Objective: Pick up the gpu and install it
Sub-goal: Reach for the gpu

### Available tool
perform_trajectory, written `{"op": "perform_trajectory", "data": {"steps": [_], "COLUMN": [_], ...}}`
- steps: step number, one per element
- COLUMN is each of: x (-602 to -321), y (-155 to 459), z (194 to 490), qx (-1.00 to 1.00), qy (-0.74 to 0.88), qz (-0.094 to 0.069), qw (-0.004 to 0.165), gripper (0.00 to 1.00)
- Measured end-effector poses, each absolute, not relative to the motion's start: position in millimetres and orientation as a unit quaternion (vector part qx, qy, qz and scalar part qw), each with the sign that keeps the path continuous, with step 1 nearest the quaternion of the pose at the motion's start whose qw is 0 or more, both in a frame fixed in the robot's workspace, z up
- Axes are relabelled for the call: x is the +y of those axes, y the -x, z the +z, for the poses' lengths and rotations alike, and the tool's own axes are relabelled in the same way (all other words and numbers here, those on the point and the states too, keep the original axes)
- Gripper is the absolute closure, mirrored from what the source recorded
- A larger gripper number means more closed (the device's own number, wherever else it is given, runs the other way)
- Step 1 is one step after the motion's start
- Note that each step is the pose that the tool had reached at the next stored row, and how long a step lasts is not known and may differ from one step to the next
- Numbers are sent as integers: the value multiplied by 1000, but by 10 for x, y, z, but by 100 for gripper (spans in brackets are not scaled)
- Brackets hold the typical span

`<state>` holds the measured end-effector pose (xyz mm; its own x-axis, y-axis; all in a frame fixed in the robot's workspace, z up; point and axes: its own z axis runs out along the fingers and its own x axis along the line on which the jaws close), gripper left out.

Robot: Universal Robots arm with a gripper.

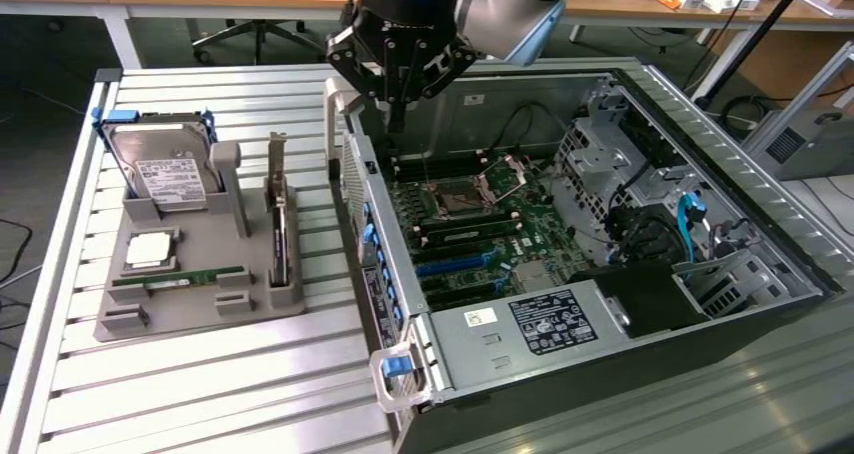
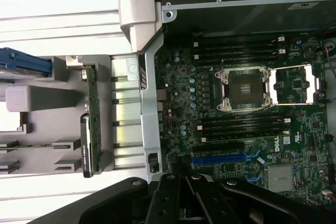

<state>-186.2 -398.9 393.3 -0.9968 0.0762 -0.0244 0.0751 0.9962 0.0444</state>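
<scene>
Pinching the fingers (image 2: 170, 198) flat against each other, with no gap and nothing caught between them; hanging the empty gripper (image 1: 396, 109) (image 2: 184, 182) tip-down over the open-topped computer case (image 1: 694, 109), just inside its side wall (image 1: 358, 189) on the exterior view's left, near the pale handle (image 1: 340, 99) at that wall's far corner. Pointing down into open air above the motherboard (image 1: 494, 224), well clear of the board itself, with the CPU socket (image 2: 247, 90) exposed (its load plate swung open beside it) and the blue expansion slot (image 2: 220, 158) lying bare further along the board. Showing the case rim as a raised edge all round the interior, with the power supply (image 1: 534, 324) filling the near end. Crossing that side wall outward: standing the gpu (image 1: 279, 224) (image 2: 88, 140) on its long edge in a slot of the grey holder (image 1: 187, 314), untouched, apart from the gripper and near the case wall, with a strip of bare slatted table (image 1: 200, 394) showing between holder and wall. Leaving open air above the card's top edge. Sharing the holder with the hard drive (image 1: 167, 169) propped upright in a blue bracket, a square silver chip (image 1: 150, 251) lying flat, and the green memory stick (image 1: 180, 277) set on edge, all on the side away from the case
</scene>
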Motion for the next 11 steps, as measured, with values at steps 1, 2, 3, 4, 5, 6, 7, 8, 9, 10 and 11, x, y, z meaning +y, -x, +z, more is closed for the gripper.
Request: {"op": "perform_trajectory", "data": {"steps": [1,2,3,4,5,6,7,8,9,10,11], "x": [-3989,-3989,-3989,-3989,-3989,-3989,-3989,-3989,-3989,-3989,-3989], "y": [1865,1869,1872,1876,1879,1882,1886,1889,1892,1897,1903], "z": [3933,3933,3933,3933,3933,3933,3933,3933,3933,3933,3933], "qx": [999,999,999,999,999,999,999,999,999,999,999], "qy": [-38,-38,-38,-38,-38,-38,-38,-38,-38,-38,-38], "qz": [22,22,22,22,22,22,22,22,22,22,22], "qw": [13,13,13,13,13,13,13,13,13,13,13], "gripper": [89,89,89,89,89,89,89,89,89,89,89]}}
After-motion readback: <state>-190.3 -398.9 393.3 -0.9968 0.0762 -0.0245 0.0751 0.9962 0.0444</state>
